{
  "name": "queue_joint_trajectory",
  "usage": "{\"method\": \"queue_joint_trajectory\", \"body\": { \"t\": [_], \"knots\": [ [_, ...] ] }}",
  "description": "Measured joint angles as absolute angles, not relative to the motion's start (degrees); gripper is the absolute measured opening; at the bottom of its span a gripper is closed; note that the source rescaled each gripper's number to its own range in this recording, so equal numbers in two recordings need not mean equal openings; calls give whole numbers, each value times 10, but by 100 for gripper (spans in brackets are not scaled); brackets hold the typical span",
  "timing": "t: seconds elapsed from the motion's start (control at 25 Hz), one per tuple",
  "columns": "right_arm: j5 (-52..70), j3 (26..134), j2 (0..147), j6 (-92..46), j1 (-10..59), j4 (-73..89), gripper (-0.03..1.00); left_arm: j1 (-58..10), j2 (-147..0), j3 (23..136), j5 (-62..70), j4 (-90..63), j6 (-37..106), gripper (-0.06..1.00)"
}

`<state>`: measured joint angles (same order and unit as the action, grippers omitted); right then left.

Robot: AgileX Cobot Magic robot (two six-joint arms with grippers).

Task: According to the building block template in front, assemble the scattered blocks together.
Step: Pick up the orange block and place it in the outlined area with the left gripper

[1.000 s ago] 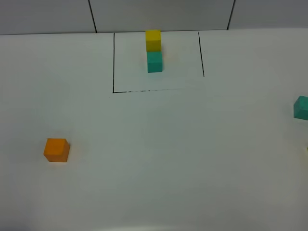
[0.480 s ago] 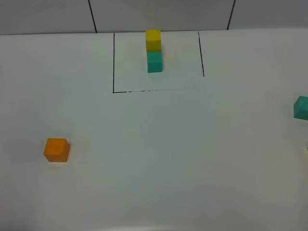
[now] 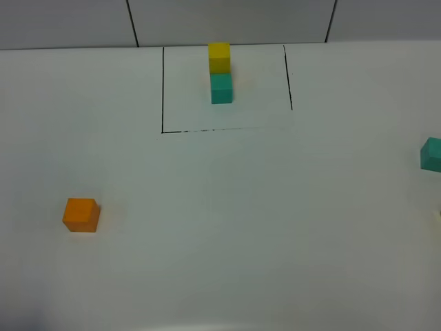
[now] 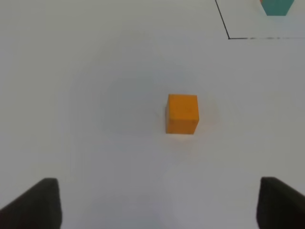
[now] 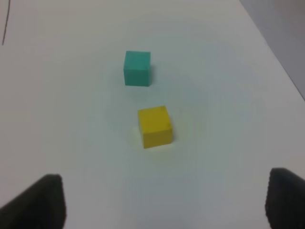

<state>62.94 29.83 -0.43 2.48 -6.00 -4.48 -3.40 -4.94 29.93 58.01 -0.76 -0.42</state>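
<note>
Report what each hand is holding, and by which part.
Nothing is held. The left hand stands open short of the orange cube; the right hand stands open short of the yellow cube and teal cube.

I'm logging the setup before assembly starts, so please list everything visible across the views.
building block template: one joined pair, yellow and teal, inside the outline at the table's far middle.
orange cube: one, orange, alone on the table's left side.
teal cube: one, teal, at the right edge of the high view.
yellow cube: one, yellow, near the teal cube, not touching it.
black outline: one, black, three drawn sides, far middle.
table: one, white.
left gripper: one, dark, open, empty.
right gripper: one, dark, open, empty.
</note>
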Motion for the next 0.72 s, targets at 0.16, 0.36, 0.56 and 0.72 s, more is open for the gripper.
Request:
{"method": "queue_joint_trajectory", "body": {
  "t": [0.16,0.36,0.56,0.72],
  "knots": [
    [629,298,-4,25,-60,-45,77,-34,-134,302,522,-8,-4,100],
    [629,298,-4,25,-60,-45,77,-34,-275,302,431,-9,-4,97],
    [629,298,-4,25,-60,-45,77,-34,-435,325,383,-53,0,96],
    [629,298,-4,25,-60,-45,77,-34,-565,384,401,-91,25,93]
  ]
}}
